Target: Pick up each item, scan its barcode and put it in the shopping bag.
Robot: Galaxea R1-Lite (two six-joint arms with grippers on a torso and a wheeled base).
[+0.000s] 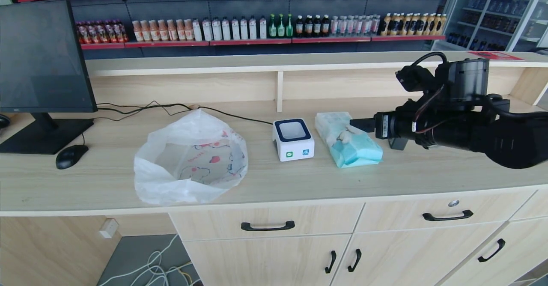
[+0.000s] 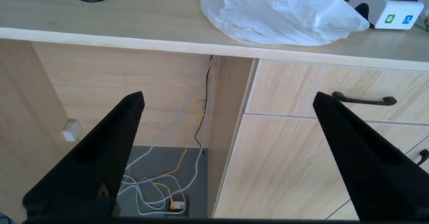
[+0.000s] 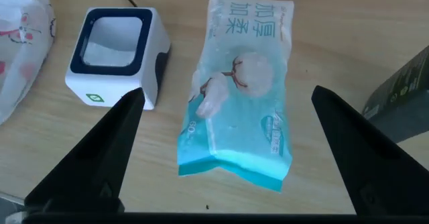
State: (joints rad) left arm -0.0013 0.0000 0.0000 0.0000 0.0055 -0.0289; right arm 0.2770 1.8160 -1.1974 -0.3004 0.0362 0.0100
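A teal and clear tissue pack [image 1: 349, 144] lies flat on the wooden counter [image 1: 299, 179], just right of the white cube scanner [image 1: 293, 139]. The white plastic shopping bag [image 1: 190, 162] stands open, left of the scanner. My right gripper [image 1: 376, 134] hovers at the pack's right end. It is open, and in the right wrist view the right gripper [image 3: 228, 96] has the tissue pack [image 3: 241, 117] lying between and beyond its fingers, with the scanner [image 3: 117, 56] beside it. My left gripper [image 2: 228, 100] is open and holds nothing, low in front of the counter, below the bag [image 2: 281, 13].
A monitor [image 1: 43, 59] and mouse [image 1: 70, 155] stand at the counter's left, with cables [image 1: 141, 108] running behind the bag. A dark box-like object [image 3: 402, 93] sits close to the pack by my right gripper. Drawers with black handles [image 1: 267, 226] lie under the counter. A raised ledge [image 1: 278, 65] backs it.
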